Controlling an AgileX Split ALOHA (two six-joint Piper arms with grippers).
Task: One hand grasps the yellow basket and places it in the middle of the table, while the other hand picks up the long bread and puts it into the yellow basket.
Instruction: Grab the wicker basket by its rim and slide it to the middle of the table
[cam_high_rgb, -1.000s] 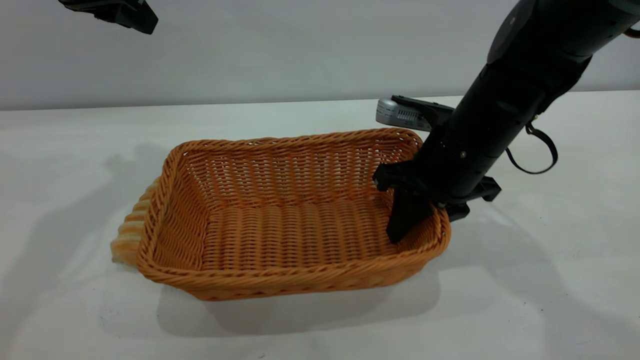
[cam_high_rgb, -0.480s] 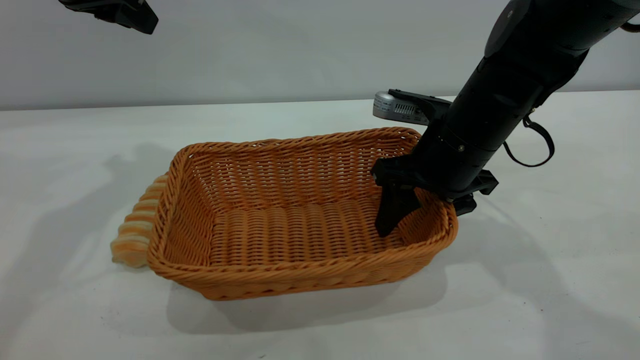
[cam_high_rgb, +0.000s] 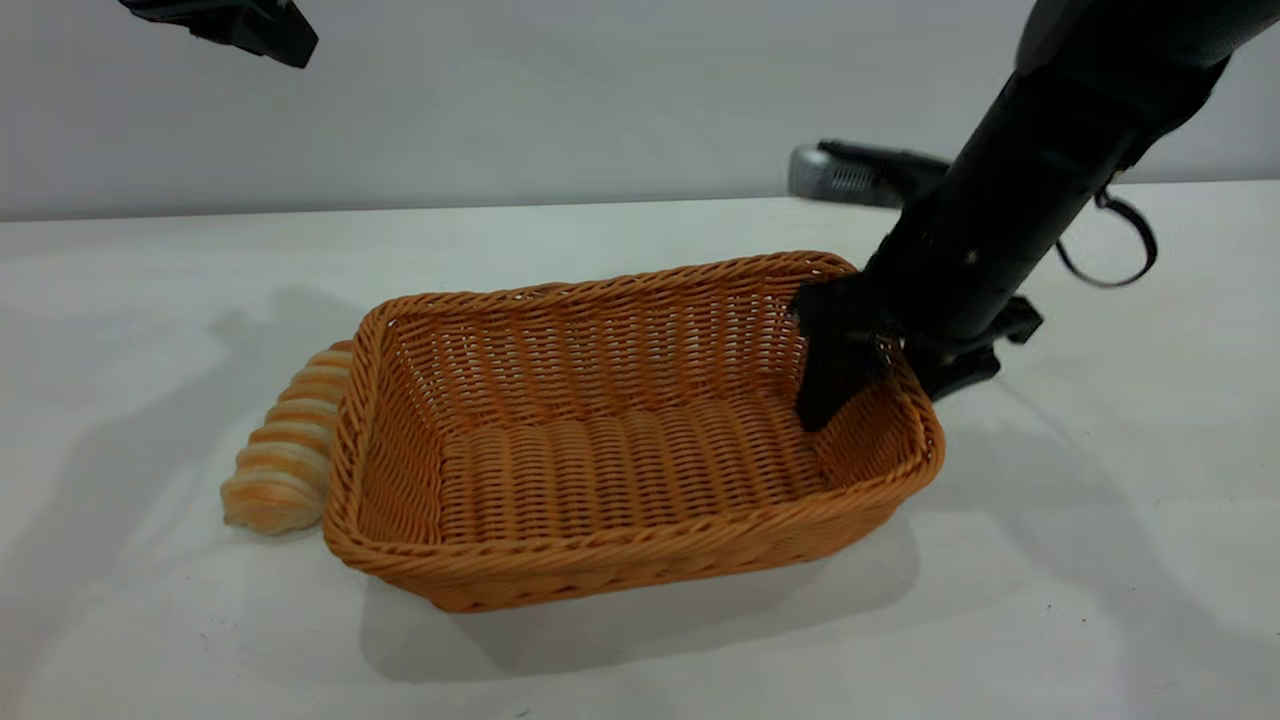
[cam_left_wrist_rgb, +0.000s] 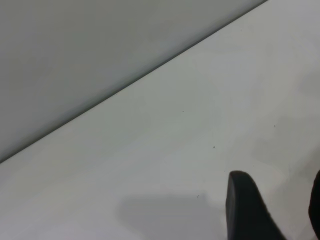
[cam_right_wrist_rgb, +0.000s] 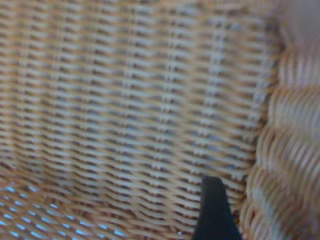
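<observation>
The yellow basket (cam_high_rgb: 620, 470) stands on the white table (cam_high_rgb: 1100, 560). My right gripper (cam_high_rgb: 893, 385) is open around the basket's right end wall, with one black finger (cam_high_rgb: 832, 385) inside and the other outside the braided rim. The right wrist view shows the woven wall (cam_right_wrist_rgb: 125, 100), the rim (cam_right_wrist_rgb: 290, 150) and one finger (cam_right_wrist_rgb: 212, 210). The long bread (cam_high_rgb: 285, 455) lies on the table against the basket's left end, partly hidden by it. My left gripper (cam_high_rgb: 230, 25) hangs high at the far left, open and empty (cam_left_wrist_rgb: 280, 210), over bare table.
A grey wall runs behind the table's far edge (cam_high_rgb: 400, 210). The right arm's wrist camera (cam_high_rgb: 850, 175) juts out above the basket's far right corner.
My right gripper has dragged the basket to the right, away from the bread, so more of the bread shows. The left arm has not moved.
</observation>
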